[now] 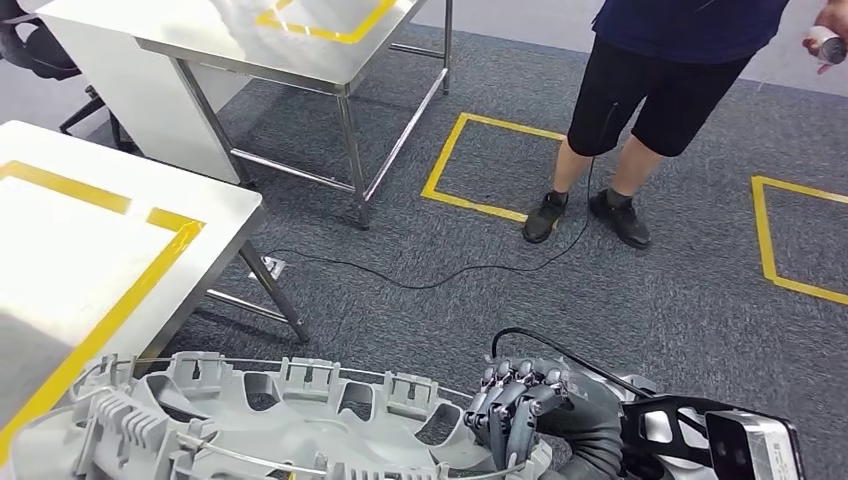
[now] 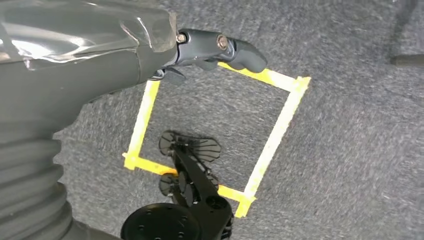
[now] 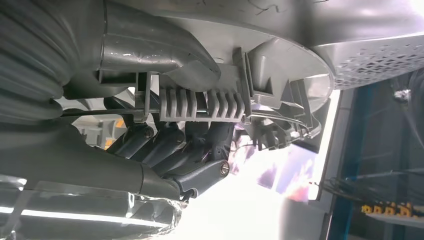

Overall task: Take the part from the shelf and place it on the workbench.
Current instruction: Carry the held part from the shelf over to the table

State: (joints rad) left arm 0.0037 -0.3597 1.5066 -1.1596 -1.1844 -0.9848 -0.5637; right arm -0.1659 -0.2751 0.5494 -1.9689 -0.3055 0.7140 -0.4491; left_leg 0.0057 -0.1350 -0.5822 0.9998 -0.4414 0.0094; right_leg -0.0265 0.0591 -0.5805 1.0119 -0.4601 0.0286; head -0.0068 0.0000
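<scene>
from the head view i have the part [image 1: 270, 425], a large grey ribbed ring-shaped moulding with a thin wire round it, low in front of me. my right hand [image 1: 520, 405] grips its rim, dark fingers [image 1: 510, 385] curled over the edge. the part sits just beside the near white workbench [image 1: 90, 250] with its yellow tape outline, and i cannot tell whether it touches the top. a second steel table [image 1: 300, 50] stands further off. a person in dark shorts [image 1: 660, 100] stands on the grey carpet [image 1: 480, 300] near a yellow taped square [image 1: 480, 165], with a black cable [image 1: 420, 280] trailing across the floor.

the right wrist view adds the underside: the fingers [image 3: 170, 145] are clamped together on the part's [image 3: 210, 100] ribbed edge.

the left wrist view shows my left hand [image 2: 210, 50] over carpet [image 2: 350, 150] and another taped square [image 2: 280, 125]; its fingers are curled in and hold nothing.
</scene>
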